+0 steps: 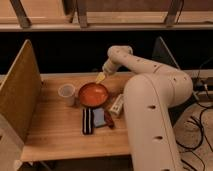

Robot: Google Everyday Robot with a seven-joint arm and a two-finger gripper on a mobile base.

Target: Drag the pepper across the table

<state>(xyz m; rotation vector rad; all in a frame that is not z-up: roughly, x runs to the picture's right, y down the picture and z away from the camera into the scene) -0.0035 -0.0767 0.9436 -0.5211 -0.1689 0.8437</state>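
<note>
The white arm (150, 95) is reaching in over the right side of the table (55, 137) and bending back toward the far edge. The gripper (100, 77) is hanging over the far rim of the orange-red bowl (93, 95), pointing down and to the left. Its jaws are standing wide, and it is gripping nothing.

The pepper (108, 119) is lying on the wood well apart from the gripper. It is on the near side of the bowl, closer to the right edge than the left. It is sitting just beside the right side of the blue sponge (99, 117), and I cannot tell whether the two are touching. A dark striped block (87, 121) is lying against the sponge's left side.

A white cup (66, 93) is standing just left of the bowl. A white packet (116, 105) is lying tilted between the bowl and the arm. A tan board (20, 85) is standing upright along the table's left edge.
</note>
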